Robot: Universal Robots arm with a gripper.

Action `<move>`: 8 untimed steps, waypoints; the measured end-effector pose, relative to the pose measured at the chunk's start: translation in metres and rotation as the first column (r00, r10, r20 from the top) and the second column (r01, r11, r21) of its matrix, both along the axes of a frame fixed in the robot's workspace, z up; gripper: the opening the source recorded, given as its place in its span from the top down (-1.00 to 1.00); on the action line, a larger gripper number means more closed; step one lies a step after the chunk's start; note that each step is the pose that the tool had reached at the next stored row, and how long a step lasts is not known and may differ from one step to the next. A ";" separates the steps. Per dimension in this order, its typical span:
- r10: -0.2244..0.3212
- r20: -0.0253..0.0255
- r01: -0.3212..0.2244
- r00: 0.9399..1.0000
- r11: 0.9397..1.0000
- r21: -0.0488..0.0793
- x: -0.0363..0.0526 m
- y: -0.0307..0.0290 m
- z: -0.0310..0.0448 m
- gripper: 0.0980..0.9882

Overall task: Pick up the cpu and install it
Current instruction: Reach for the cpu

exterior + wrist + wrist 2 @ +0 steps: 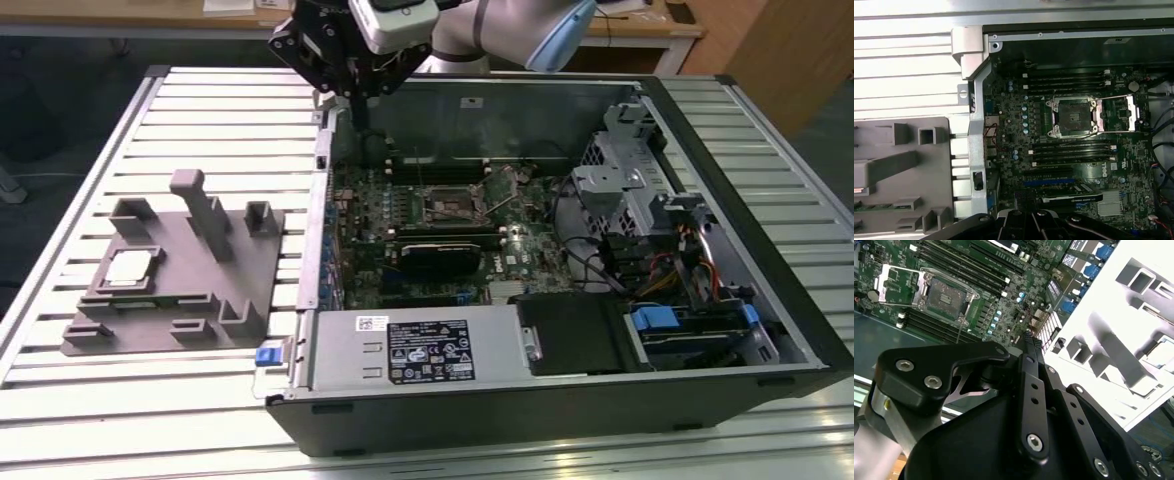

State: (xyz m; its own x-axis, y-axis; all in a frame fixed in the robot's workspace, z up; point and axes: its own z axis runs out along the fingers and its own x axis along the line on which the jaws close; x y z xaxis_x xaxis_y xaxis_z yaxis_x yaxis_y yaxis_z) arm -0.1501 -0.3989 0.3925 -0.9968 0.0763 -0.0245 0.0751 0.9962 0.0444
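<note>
Open room lies above the cpu [130,268], though grey upright blocks [207,225] stand just beside it.

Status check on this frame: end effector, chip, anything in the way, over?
End effector high over case rim, well apart from chip. It lies flat on grey tray. Socket open, bare, nothing across it.

**Printed matter in the scene.** You will find a black rectangular label with white print [430,353] on the flat silver metal power-supply cover [334,350]. The cover lies along the near side of the open black computer case [534,412]. A small white sticker [371,322] sits just beside that label, toward the exterior view's left. Another small white sticker [470,101] sits on the case's far inner wall. White lettering [1106,167] is printed on the green motherboard [1009,115]. None of this can be read except the word DELL on the motherboard. You cannot tell whether the small flat silver square cpu [130,268] bears print.
</note>
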 end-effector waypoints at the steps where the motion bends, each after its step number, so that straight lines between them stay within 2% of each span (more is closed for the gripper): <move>1: 0.000 0.000 0.000 1.000 1.000 0.000 -0.0001 0.0000 0.0000 0.98; 8: 0.000 0.000 0.000 1.000 1.000 0.000 -0.0021 0.0000 -0.0002 0.98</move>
State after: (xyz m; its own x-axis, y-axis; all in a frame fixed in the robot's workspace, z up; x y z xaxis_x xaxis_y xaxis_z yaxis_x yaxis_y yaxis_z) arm -0.1522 -0.3989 0.3923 -0.9968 0.0762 -0.0245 0.0751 0.9962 0.0444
